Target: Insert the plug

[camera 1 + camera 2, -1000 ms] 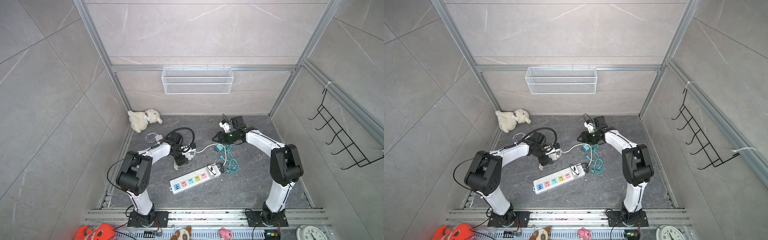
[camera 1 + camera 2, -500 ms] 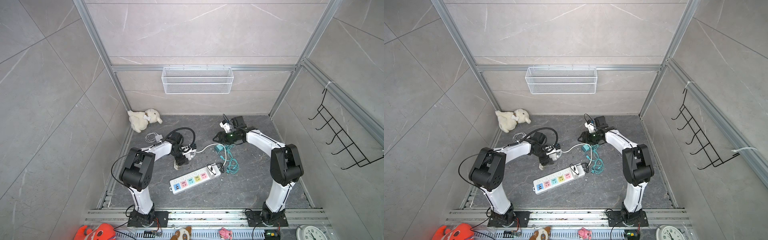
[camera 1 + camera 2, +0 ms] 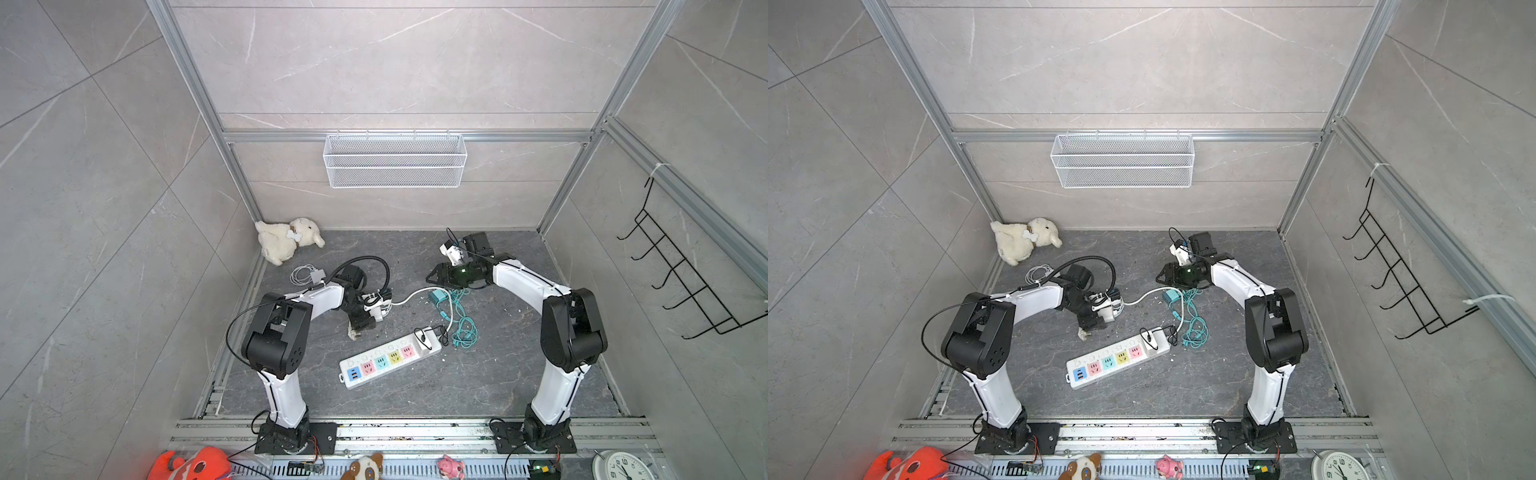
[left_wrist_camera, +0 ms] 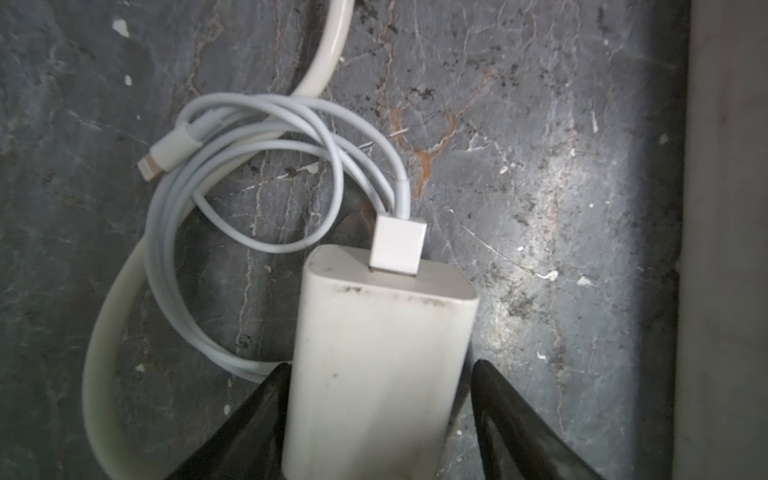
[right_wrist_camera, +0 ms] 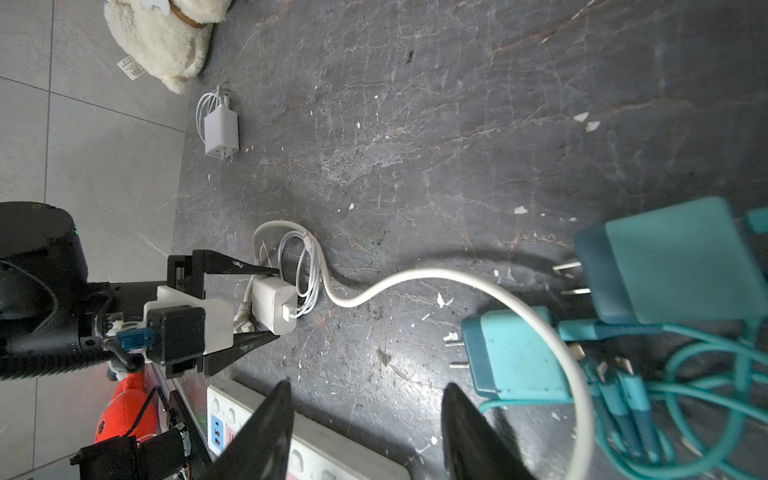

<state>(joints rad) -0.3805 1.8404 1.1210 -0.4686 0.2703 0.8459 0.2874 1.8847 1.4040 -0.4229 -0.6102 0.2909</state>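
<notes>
Straddling the white charger point(image 4: 382, 340), my left gripper point(image 4: 376, 370) sits wide open, not yet clamped. It looks light, rigid and slick, so I'd pinch its flat sides; my right gripper point(image 5: 365, 386) hangs parted, empty.

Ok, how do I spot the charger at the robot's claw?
Find the colourful power strip on the floor; the left gripper sits just behind it. The white charger lies between its black fingers, while its twin lies alone by the plush toy.
</notes>
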